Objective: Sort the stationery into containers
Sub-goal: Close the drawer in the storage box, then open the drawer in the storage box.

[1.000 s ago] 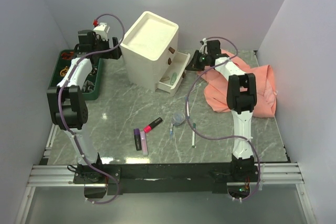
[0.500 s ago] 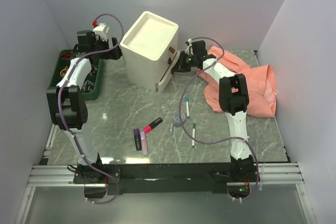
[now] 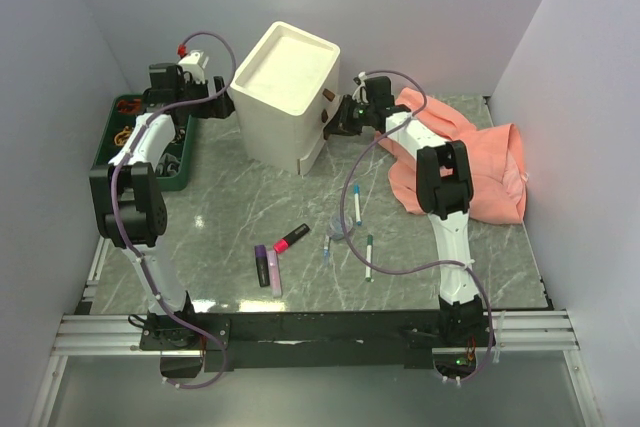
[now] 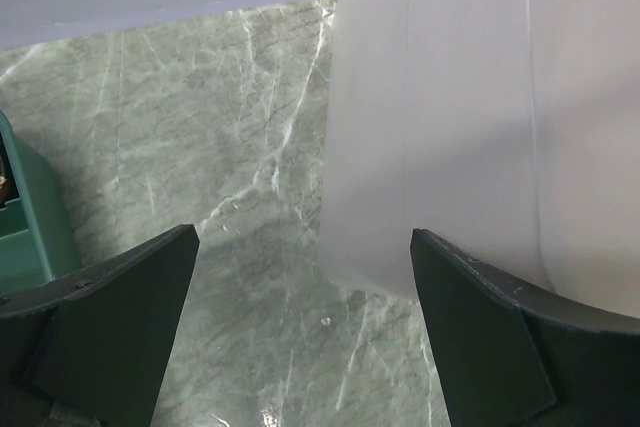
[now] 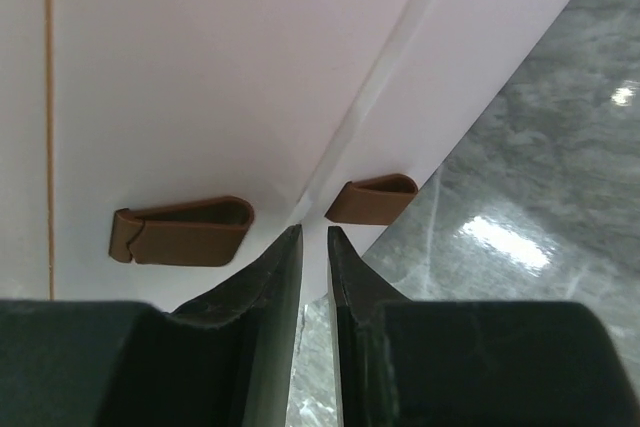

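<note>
Drawers (image 5: 180, 77) cream-white, brown handles (image 5: 185, 230) | left gripper (image 4: 302, 247) wide, empty | right gripper (image 5: 313, 237) barely parted, empty

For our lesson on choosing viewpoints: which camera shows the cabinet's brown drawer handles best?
Right wrist: two brown handles appear large, close up. Top external shows them as tiny specks; left wrist shows only a plain cabinet wall.

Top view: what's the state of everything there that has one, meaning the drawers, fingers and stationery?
Drawers: pushed in, as far as shows.
Left gripper: fingers wide open, empty, beside the cabinet.
Right gripper: fingers barely apart, empty, at the handles.
Highlighters, marker, pens: lying loose on the table.
Cloth: crumpled.
</note>
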`<state>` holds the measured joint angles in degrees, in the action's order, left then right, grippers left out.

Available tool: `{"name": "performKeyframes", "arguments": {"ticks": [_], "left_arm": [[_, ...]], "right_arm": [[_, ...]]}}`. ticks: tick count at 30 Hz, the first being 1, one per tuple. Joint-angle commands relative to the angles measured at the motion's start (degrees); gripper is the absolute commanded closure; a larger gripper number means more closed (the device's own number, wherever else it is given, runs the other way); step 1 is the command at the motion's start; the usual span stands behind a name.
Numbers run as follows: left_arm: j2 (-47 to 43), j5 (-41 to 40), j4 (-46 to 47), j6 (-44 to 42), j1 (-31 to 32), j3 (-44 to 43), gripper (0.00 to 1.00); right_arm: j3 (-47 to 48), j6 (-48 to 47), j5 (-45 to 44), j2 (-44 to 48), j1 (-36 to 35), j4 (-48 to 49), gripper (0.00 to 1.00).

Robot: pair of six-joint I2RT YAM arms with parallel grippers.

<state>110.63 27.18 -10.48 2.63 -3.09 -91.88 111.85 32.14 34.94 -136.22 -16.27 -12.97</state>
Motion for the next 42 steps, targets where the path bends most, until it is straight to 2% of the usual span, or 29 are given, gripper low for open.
{"name": "performKeyframes", "arguments": {"ticks": [1,9,12,16,17,19,20,26,29,42], "left_arm": [[-2.5,4.1,-0.3,1.2,1.4,0.7,0.04],[-3.6,2.2,-0.6,0.4,1.4,1.3,0.03],[-4.0,2.0,-1.5,-0.1,1.2,0.8,0.03],[-4.4,1.7,-2.7,-1.0,0.7,0.2,0.03],[-4.5,1.0,-3.1,-1.7,0.5,-0.1,0.02],[-4.5,0.0,-4.7,-2.0,0.4,-0.6,0.02],[-4.3,-0.3,-5.6,-4.6,0.0,-1.5,0.02],[-2.7,0.3,-13.2,-7.6,-2.6,-6.0,0.01],[-2.3,-0.8,-14.6,-8.9,-3.4,-7.1,0.01],[-3.3,-5.2,-15.6,-12.2,-2.8,-7.3,0.01]], "right_arm": [[1.7,0.6,0.7,-1.3,-1.9,3.3,0.76],[1.7,-0.6,0.6,-0.3,-1.0,2.1,0.74],[-2.8,-0.6,1.8,4.3,1.6,0.8,0.71],[-12.8,4.2,10.3,10.8,5.9,4.8,0.63],[-13.8,5.9,15.5,11.2,6.9,9.6,0.62],[-16.0,12.3,20.1,11.2,8.9,16.3,0.62],[-16.7,14.6,23.3,11.0,9.4,24.8,0.61],[-16.1,28.8,26.4,5.9,10.0,43.3,0.53],[-14.6,32.0,27.3,4.0,9.3,47.8,0.53],[-8.8,32.0,25.9,-2.9,7.8,45.7,0.59]]}}
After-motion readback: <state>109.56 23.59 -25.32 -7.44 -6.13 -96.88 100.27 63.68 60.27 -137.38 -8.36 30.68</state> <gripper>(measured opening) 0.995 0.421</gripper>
